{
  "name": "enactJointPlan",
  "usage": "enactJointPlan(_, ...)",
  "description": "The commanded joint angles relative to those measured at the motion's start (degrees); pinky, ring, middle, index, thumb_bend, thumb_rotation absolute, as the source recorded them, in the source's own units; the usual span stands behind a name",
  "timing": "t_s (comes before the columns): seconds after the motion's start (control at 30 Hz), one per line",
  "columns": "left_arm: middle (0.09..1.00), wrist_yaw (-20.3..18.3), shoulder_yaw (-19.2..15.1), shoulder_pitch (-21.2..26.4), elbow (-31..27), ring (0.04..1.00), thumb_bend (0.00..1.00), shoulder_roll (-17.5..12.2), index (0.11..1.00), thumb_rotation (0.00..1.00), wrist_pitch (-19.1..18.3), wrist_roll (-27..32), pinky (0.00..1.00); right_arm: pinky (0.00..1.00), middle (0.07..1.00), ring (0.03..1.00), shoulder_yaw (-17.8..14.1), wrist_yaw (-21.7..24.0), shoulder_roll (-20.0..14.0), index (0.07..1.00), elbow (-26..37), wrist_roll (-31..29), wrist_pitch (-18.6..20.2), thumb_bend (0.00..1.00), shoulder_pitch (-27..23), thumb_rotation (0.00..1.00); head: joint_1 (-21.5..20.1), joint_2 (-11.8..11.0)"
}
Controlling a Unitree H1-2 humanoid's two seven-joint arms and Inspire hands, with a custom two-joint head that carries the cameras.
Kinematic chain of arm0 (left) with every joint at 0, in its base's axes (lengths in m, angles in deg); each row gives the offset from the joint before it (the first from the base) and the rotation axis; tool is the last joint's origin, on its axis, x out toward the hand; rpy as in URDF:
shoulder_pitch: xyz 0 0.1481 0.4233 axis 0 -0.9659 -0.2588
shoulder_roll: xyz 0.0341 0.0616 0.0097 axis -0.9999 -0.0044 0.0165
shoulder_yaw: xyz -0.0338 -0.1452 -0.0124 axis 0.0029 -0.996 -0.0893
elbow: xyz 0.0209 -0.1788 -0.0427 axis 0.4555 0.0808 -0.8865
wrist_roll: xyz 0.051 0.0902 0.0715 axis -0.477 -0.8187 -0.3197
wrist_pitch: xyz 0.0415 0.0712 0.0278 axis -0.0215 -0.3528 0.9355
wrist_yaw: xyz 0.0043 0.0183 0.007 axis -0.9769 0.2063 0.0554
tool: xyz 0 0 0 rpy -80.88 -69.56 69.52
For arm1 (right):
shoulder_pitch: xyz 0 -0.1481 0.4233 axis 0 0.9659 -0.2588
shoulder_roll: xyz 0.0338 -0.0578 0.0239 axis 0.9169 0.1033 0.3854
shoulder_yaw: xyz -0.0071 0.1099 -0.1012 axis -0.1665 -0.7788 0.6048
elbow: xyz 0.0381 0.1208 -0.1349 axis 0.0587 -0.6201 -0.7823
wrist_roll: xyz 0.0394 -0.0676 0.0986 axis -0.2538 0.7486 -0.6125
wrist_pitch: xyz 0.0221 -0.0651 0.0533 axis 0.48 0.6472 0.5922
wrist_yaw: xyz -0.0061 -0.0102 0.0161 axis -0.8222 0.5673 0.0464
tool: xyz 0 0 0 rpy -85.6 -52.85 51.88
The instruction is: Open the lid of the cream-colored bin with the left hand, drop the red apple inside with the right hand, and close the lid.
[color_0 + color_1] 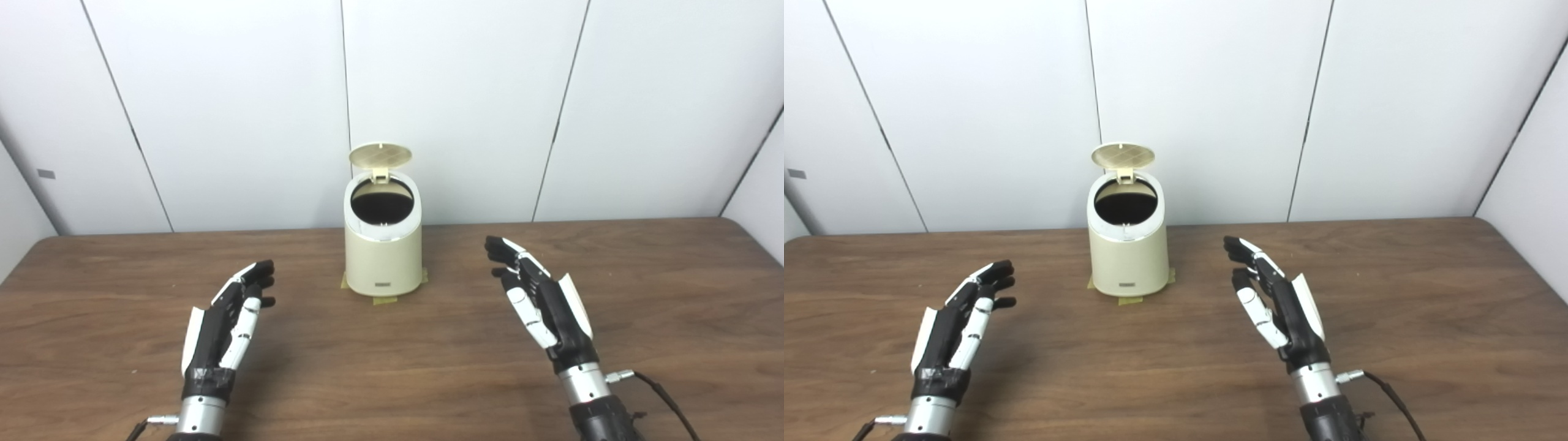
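Dark brown wood-grain tabletop [392, 367], rounded at the far corners, backed by white wall panels [465, 104] with thin dark seams. Bare wood on all sides of both hands, out to the left and right edges and to the near edge.

Cream-colored round plastic bin [383, 257], upright, forward of both hands and between them, nearer the back edge than the front; well apart from either hand. Round cream lid [380, 155] hinged up at the rear and standing tilted back, dark opening [382, 203] facing up and forward. Small tan tape tabs [384, 300] under the base, flat on the wood. Inside of the bin dark; contents not discernible. No red apple visible on the table.

Black-and-white left hand [229, 318] low over the tabletop, fingers stretched forward and slightly apart, holding nothing. Black-and-white right hand [539, 300] likewise spread, palm turned inward toward the bin side, fingers pointing forward and up, empty. Thin black cable [664, 398] trailing from the right wrist toward the near edge. Wide free strip of wood between the two hands, leading straight to the bin front.
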Motion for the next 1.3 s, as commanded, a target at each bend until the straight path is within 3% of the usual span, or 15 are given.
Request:
enactJointPlan(0.0, 0.832, 0.3, 0.0, 0.7, 0.2, 0.822, 0.27, -0.8, 0.803, 0.73, 1.5, -1.1, 0.72, 0.69, 0.805, 0.779, -1.3, 0.3, 0.5, 0.784, 2.3, -2.3, -0.1, 0.21, -0.6, 0.66, 0.0, 0.0)
enactJointPlan(0.03, 0.832, 0.1, 0.1, 0.9, 0.3, 0.822, 0.27, -1.1, 0.803, 0.73, 1.8, -1.3, 0.72, 0.70, 0.811, 0.787, -1.5, 1.0, 0.4, 0.790, 2.1, -2.9, 0.1, 0.21, -0.4, 0.65, -0.1, -0.1)
enactJointPlan(0.1, 0.840, -0.2, 0.2, 1.2, 0.5, 0.834, 0.30, -1.6, 0.809, 0.78, 2.2, -1.6, 0.74, 0.78, 0.868, 0.859, -1.7, 1.7, 0.2, 0.842, 1.7, -3.2, 0.2, 0.19, -0.3, 0.76, -0.1, -0.1)
enactJointPlan(0.17, 0.840, -0.1, 0.5, 1.9, -0.3, 0.838, 0.32, -2.3, 0.810, 0.81, 1.8, -3.1, 0.75, 0.80, 0.883, 0.877, -1.8, 2.4, 0.3, 0.857, 1.7, -3.6, 0.6, 0.20, -0.1, 0.79, -0.1, -0.1)
enactJointPlan(0.3, 0.850, 0.8, 0.9, 5.2, -3.0, 0.843, 0.42, -3.9, 0.830, 0.94, -1.0, -8.8, 0.77, 0.84, 0.906, 0.902, -1.7, 2.9, 0.0, 0.883, 2.2, -1.1, 3.0, 0.18, 0.2, 0.87, 0.1, 0.0)
enactJointPlan(0.4, 0.887, -0.3, 1.1, 10.3, -6.6, 0.900, 0.50, -5.2, 0.871, 0.99, -7.3, -12.0, 0.85, 0.81, 0.899, 0.888, -1.6, 2.3, -0.3, 0.883, 1.7, 1.3, 2.3, 0.19, 0.3, 0.90, 0.5, 0.1)
enactJointPlan(0.5, 0.935, -2.7, 2.6, 16.7, -9.7, 0.976, 0.63, -7.0, 0.916, 1.00, -17.2, -17.2, 0.97, 0.78, 0.893, 0.875, -2.2, 2.1, 0.2, 0.878, 0.1, 0.4, 0.6, 0.24, 0.0, 0.86, 0.5, 0.1)
enactJointPlan(0.53, 0.958, -3.4, 3.3, 18.8, -10.8, 0.991, 0.70, -7.5, 0.926, 1.00, -20.5, -19.3, 0.99, 0.80, 0.900, 0.885, -2.4, 2.2, 0.3, 0.884, -0.4, -0.2, 0.3, 0.27, -0.1, 0.85, 0.3, -0.2)
enactJointPlan(0.6, 0.979, -4.6, 5.4, 23.3, -13.0, 0.998, 0.74, -8.1, 0.930, 1.00, -26.3, -24.6, 1.00, 0.81, 0.911, 0.898, -2.4, 2.5, 0.3, 0.892, -0.9, -0.5, 0.5, 0.29, -0.2, 0.85, 0.2, -0.3)
enactJointPlan(0.67, 0.980, -5.4, 7.6, 27.3, -13.8, 1.000, 0.77, -8.2, 0.926, 1.00, -29.7, -28.7, 1.00, 0.80, 0.904, 0.890, -2.2, 1.8, 0.0, 0.891, -0.9, 1.6, 0.8, 0.28, -0.2, 0.87, 0.3, -0.3)
enactJointPlan(0.8, 0.979, -7.5, 12.0, 33.1, -13.6, 1.000, 0.72, -8.3, 0.939, 0.99, -32.1, -33.9, 1.00, 0.78, 0.887, 0.866, -1.5, 0.4, -0.3, 0.882, -0.7, 6.2, 1.2, 0.33, -0.1, 0.94, 0.4, -0.3)
enactJointPlan(0.93, 0.961, -9.0, 15.5, 36.7, -12.5, 1.000, 0.73, -8.5, 0.934, 0.99, -32.5, -38.4, 1.00, 0.77, 0.871, 0.855, -1.4, 0.0, 0.1, 0.869, -0.8, 7.3, 1.1, 0.28, -0.1, 0.89, 0.1, -0.3)
enactJointPlan(1.1, 0.917, -12.0, 19.8, 40.5, -11.0, 1.000, 0.88, -8.7, 0.904, 1.00, -33.4, -45.1, 1.00, 0.75, 0.850, 0.841, -1.4, -0.2, 0.3, 0.849, -1.7, 7.1, 0.2, 0.22, -0.3, 0.80, 0.2, -0.3)
enactJointPlan(1.27, 0.881, -14.8, 22.5, 42.9, -8.9, 1.000, 0.94, -7.9, 0.872, 1.00, -34.3, -49.6, 1.00, 0.73, 0.847, 0.832, -1.4, 0.2, 0.6, 0.845, -1.7, 6.8, 1.9, 0.27, -0.3, 0.83, 0.3, -0.5)
